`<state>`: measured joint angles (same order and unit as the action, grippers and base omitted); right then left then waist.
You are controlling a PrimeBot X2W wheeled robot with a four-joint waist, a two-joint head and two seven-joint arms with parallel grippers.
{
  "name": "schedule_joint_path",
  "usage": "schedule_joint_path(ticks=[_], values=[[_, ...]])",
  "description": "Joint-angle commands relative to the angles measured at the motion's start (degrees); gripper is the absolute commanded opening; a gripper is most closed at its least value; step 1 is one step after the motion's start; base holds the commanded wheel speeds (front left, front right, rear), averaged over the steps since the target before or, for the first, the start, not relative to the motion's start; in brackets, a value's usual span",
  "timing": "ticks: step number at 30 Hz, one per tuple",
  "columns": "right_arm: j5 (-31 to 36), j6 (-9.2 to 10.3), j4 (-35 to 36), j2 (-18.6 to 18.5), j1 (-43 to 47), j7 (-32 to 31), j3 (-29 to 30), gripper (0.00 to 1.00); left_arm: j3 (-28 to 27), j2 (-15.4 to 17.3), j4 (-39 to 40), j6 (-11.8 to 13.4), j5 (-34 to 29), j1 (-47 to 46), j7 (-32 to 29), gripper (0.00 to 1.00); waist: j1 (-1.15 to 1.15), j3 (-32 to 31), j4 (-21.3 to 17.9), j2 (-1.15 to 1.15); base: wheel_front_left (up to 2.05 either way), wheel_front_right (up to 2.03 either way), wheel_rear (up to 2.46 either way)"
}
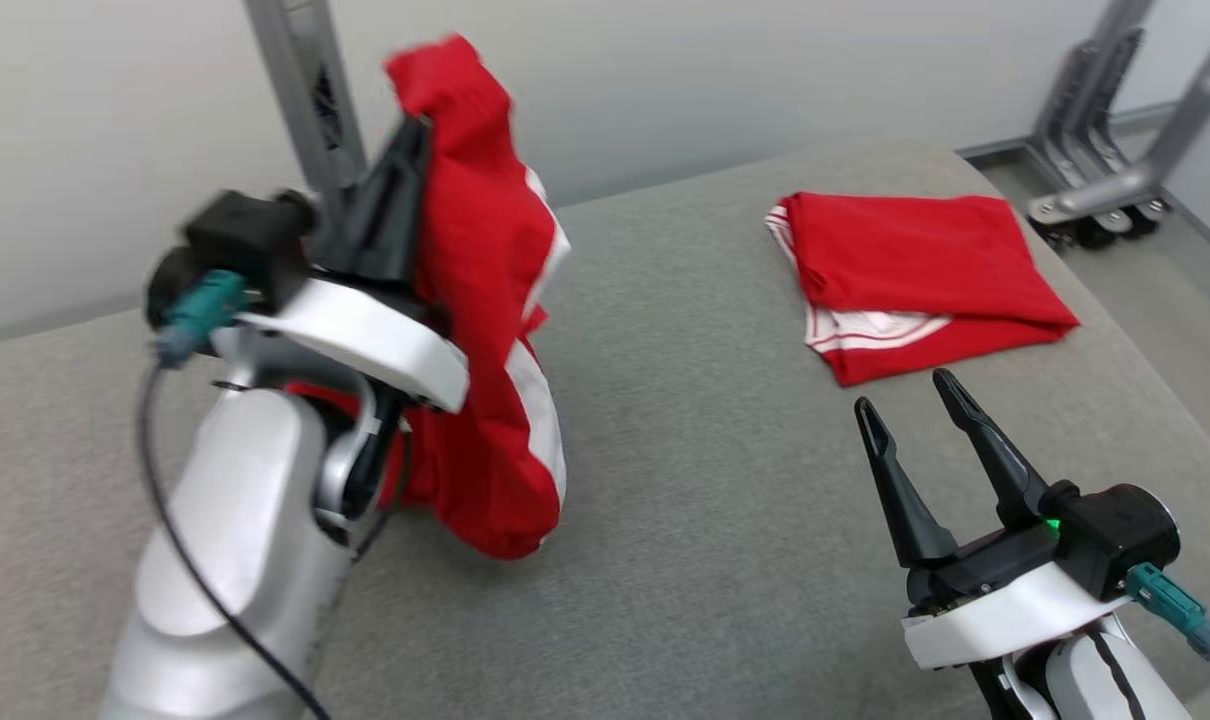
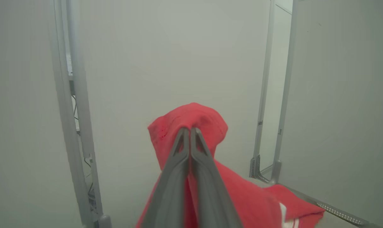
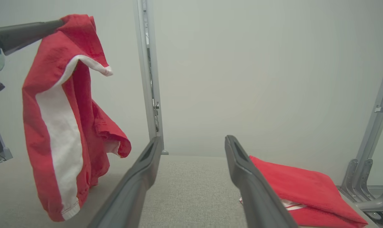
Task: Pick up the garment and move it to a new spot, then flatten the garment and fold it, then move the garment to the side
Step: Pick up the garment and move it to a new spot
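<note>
Left jaws, raised at the left, are pressed together and pinch the top of the red garment (image 1: 475, 250). It hangs from them in a loose drape, white stripe down its side, over the left part of the grey tabletop (image 1: 715, 480); whether its lower hem touches the surface cannot be told. Right jaws, low at the right, stand spread and empty. A second red garment (image 1: 915, 250) lies folded at the far right, well apart from the hanging one
</note>
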<state>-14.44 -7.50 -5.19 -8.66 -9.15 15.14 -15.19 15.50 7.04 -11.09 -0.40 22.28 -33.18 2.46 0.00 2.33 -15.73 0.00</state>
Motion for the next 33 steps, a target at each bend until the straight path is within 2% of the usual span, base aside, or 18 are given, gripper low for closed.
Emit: schedule_joint_path(ticks=[1, 6, 10, 11, 12, 15, 16, 17, 19, 20, 21, 22, 25, 33], values=[[-0.4, 0.02, 0.1, -0.1, -0.5, 0.0, 0.3, 1.00, 1.4, -0.1, -2.2, -0.2, -1.6, -1.0, 0.2, 0.00, 0.00, 1.4, -2.7, 0.00, 0.00, 0.00, 0.00], [-0.6, 0.02, 0.1, 0.1, -0.6, 0.0, 0.5, 1.00, 7.0, -2.9, -12.0, 1.8, -4.2, -3.3, 3.0, 0.00, 0.00, 3.6, -4.6, 0.00, 0.00, 0.00, 0.00], [-0.8, 0.01, 0.2, 0.1, -1.1, 0.0, -0.5, 1.00, 11.8, -3.9, -20.9, 3.4, -1.4, -5.5, 7.2, 0.00, 0.00, 5.5, -5.7, 0.00, 0.00, 0.00, 0.00], [-0.8, 0.01, 0.2, 0.0, -1.3, 0.0, -0.6, 1.00, 13.8, -4.0, -22.2, 3.7, 0.5, -6.0, 8.2, 0.18, 0.00, 5.9, -6.0, 0.00, 0.00, 0.00, 0.00], [-0.8, 0.02, 0.1, -0.1, -1.5, 0.0, -0.8, 1.00, 16.1, -4.1, -23.6, 4.3, 2.1, -6.6, 8.9, 0.22, 0.00, 6.4, -6.1, 0.00, 0.00, 0.00, 0.00], [-1.0, 0.02, 0.1, -0.3, -2.1, 0.0, -1.1, 1.00, 22.1, -3.9, -26.8, 6.4, 6.5, -8.6, 11.0, 0.23, 0.00, 7.9, -6.5, 0.00, 0.00, 0.00, 0.00], [-1.1, 0.02, 0.1, -0.3, -2.3, 0.0, -1.2, 1.00, 23.9, -3.9, -27.6, 7.3, 7.8, -9.2, 11.5, 0.27, 0.00, 8.3, -6.6, 0.00, 0.00, 0.00, 0.00], [-1.1, 0.02, 0.1, -0.3, -2.3, 0.0, -1.2, 1.00, 23.9, -3.9, -27.6, 7.3, 7.8, -9.2, 11.5, 0.27, 0.00, 8.3, -6.6, 0.00, 0.00, 0.00, 0.00], [-1.2, 0.02, 0.3, -0.4, -2.6, 0.0, -1.2, 1.00, 27.0, -3.9, -28.4, 8.7, 10.1, -10.3, 12.2, 0.47, 0.00, 9.1, -6.6, 0.00, 0.00, 0.00, 0.00], [-1.2, 0.02, 0.4, -0.4, -2.6, 0.0, -1.1, 1.00, 28.4, -4.0, -28.4, 9.2, 11.2, -10.9, 12.4, 0.81, 0.00, 9.4, -6.6, 0.00, 0.00, 0.00, 0.00], [-1.1, 0.02, 0.4, -0.4, -2.7, 0.0, -1.1, 1.00, 29.5, -4.1, -28.1, 9.7, 12.2, -11.3, 12.6, 1.00, 0.00, 9.6, -6.5, 0.00, 0.00, 0.00, 0.00], [-1.1, 0.02, 0.4, -0.4, -2.7, 0.0, -0.9, 1.00, 31.2, -4.0, -26.6, 10.7, 13.2, -12.4, 12.7, 1.00, 0.00, 9.8, -6.1, 0.00, 0.00, 0.00, 0.00], [-1.1, 0.02, 0.3, -0.3, -2.4, 0.0, -1.0, 1.00, 31.0, -3.9, -23.0, 12.0, 13.3, -12.0, 12.7, 1.00, 0.00, 9.6, -5.0, 0.00, 0.00, 0.00, 0.00], [-0.5, 0.02, 0.8, -0.5, -0.3, 0.0, -0.4, 1.00, 23.5, -4.0, -12.1, 14.7, 7.5, -3.2, 12.7, 1.00, 0.00, 6.1, 0.7, 0.00, 0.00, 0.00, 0.00]])
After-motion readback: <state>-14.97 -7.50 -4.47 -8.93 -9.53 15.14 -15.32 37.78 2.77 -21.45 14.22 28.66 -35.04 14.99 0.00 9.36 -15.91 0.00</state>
